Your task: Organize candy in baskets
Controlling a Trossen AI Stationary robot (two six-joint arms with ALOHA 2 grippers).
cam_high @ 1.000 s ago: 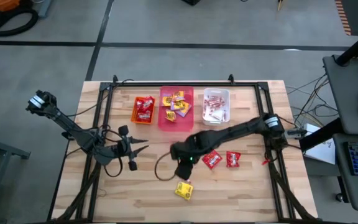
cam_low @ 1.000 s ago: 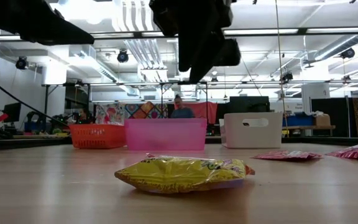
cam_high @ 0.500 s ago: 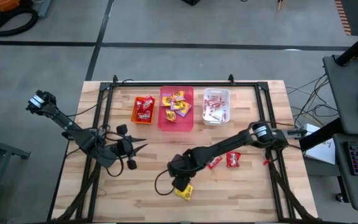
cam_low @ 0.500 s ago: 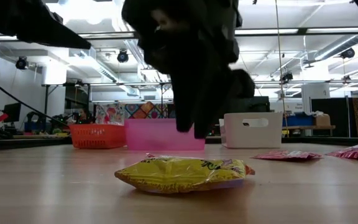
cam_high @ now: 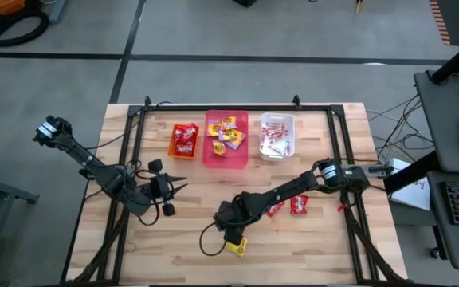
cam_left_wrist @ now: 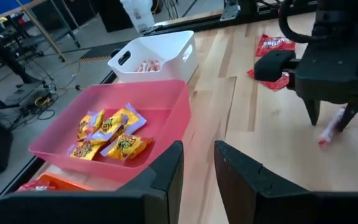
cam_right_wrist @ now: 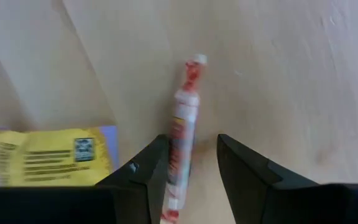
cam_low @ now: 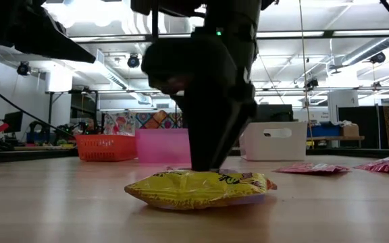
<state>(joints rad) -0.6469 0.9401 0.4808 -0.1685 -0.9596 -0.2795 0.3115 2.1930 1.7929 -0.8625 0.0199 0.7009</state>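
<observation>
Now my right gripper (cam_right_wrist: 188,165) is low over the bench (cam_high: 190,239), jaws narrowly parted astride a red-and-white candy stick (cam_right_wrist: 182,124), not yet gripping; a yellow packet (cam_right_wrist: 51,163) lies just beside. Next I judge I must close, lift, carry it to the white basket (cam_high: 277,135). A second ago I hovered higher. My left gripper (cam_high: 180,190) waits, jaws narrow, empty.

Right gripper (cam_high: 233,237) low over a red-and-white candy stick on the worktop (cam_high: 309,251). 3 baskets (cam_high: 226,140) at the far edge; left gripper (cam_high: 183,186) idle.

Bare wood flanks the wrapped stick (cam_right_wrist: 180,134); a yellow packet (cam_right_wrist: 48,157) crowds one side.
</observation>
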